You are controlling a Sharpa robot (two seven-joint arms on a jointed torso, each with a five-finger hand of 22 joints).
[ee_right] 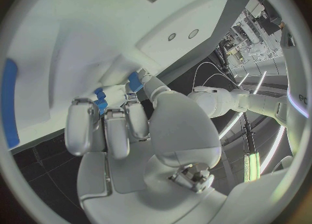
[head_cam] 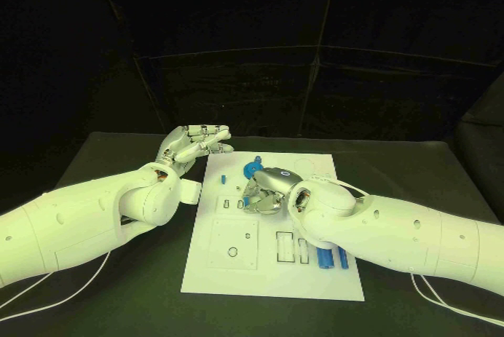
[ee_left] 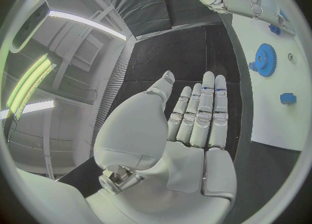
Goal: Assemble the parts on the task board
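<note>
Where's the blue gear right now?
In the head view the blue gear sits at the task board's far end, between the left hand and right hand.

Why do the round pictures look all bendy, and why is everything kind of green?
Wrist views: fisheye lenses curve straight edges, like the task board edge beside the left hand. Head view: greenish light tints the board and arms; the background stays dark. Right wrist view: the right hand looms large.

Left hand (head_cam: 197,143): raised beside the task board's (head_cam: 273,279) far corner, fingers together.
Right hand (head_cam: 268,191): fingers pointing down over the board.
Blue cylinders (head_cam: 332,258): near the right forearm.
</note>
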